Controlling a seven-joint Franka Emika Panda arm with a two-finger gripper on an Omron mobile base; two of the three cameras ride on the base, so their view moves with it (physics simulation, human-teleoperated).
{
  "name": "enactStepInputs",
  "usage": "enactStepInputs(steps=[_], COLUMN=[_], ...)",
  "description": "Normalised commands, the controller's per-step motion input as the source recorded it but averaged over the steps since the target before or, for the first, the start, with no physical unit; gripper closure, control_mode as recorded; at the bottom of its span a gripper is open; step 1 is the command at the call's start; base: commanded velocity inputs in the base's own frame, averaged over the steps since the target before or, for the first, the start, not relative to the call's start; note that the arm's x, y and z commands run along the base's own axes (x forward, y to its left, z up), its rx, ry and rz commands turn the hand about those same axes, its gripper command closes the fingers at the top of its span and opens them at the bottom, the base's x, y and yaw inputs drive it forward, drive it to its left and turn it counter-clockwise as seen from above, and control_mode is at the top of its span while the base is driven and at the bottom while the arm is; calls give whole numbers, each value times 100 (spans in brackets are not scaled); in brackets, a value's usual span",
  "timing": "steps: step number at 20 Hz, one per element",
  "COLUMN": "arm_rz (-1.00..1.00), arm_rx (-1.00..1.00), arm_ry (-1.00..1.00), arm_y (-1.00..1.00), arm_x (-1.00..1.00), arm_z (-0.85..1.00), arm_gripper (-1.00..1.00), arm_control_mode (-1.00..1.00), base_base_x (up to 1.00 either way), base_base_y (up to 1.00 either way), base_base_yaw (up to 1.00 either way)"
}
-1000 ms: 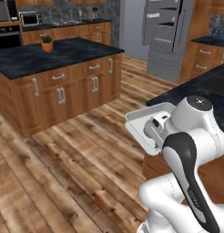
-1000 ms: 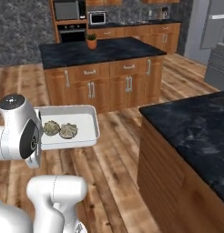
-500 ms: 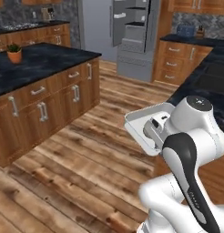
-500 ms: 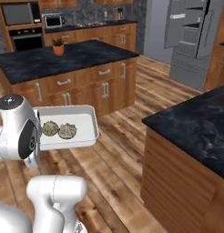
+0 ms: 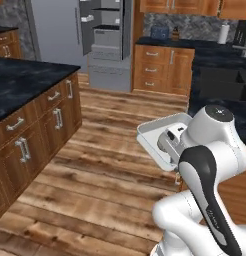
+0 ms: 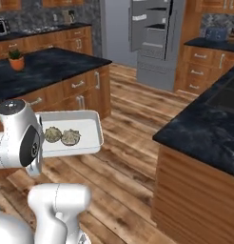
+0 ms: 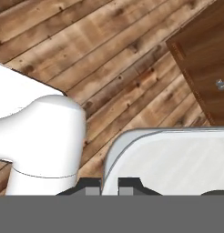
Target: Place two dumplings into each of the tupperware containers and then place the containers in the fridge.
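The tupperware container (image 6: 85,127) rides mid-air above the wood floor, jaws pinching its near rim, two dumplings (image 6: 62,136) inside; the fridge (image 6: 154,35) stands open far ahead, so shelving remains, I judge

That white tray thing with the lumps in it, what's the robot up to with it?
The robot arm is carrying a tupperware container over the wooden floor, its end effector shut on the container's rim. Two dumplings lie side by side inside it. The fridge stands across the room with its door open, so the container looks headed there, though it is not there yet.
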Motion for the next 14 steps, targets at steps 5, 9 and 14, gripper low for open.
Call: enactStepInputs(steps=[5, 9, 14], arm_rz=[0, 0, 0], arm_rx=[0, 0, 0], arm_ry=[0, 0, 0], arm_y=[0, 0, 0], arm_x=[0, 0, 0], arm_z=[0, 0, 0], arm_gripper=[100, 100, 100], arm_control_mode=[100, 100, 100], base_base_x=[100, 100, 100], base_base_y=[100, 87, 60], base_base_yaw=[-42, -35, -29])
